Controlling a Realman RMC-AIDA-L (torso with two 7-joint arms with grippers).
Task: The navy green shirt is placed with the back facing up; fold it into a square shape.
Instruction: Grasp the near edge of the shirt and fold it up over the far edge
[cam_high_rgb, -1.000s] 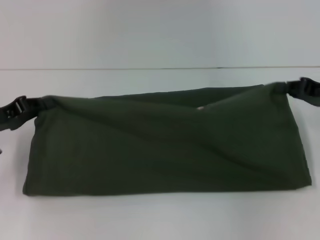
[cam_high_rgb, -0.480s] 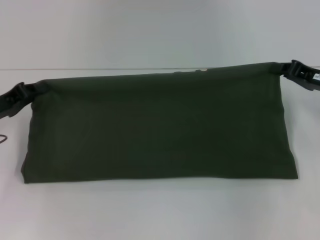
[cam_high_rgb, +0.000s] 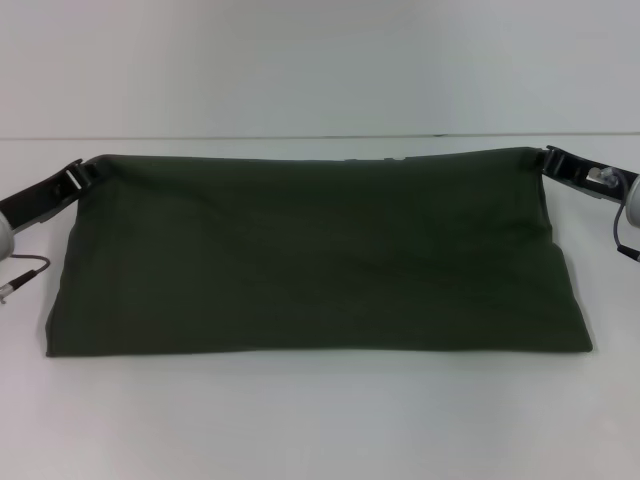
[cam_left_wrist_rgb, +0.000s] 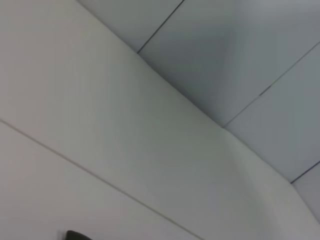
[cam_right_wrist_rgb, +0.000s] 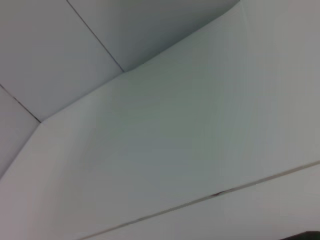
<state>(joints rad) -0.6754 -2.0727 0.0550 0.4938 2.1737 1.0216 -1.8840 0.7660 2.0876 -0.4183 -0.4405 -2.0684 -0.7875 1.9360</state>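
Head view. Surface: a plain white table (cam_high_rgb: 320, 420), its far edge meeting a pale grey-white wall. On it, across the middle: the large dark olive-green cloth shirt (cam_high_rgb: 315, 260), plain side showing, folded into a wide band with its near edge lying flat on the table. My left end effector (cam_high_rgb: 82, 172) is clenched on the shirt's far left corner; my right end effector (cam_high_rgb: 545, 157) is clenched on its far right corner, so the far edge runs taut and straight between them. A thin dark cable hangs by my left arm.

Left wrist view. White panelled wall and ceiling with dark seams; a small dark sliver at one edge, unidentifiable.

Right wrist view. White panels with dark seams.
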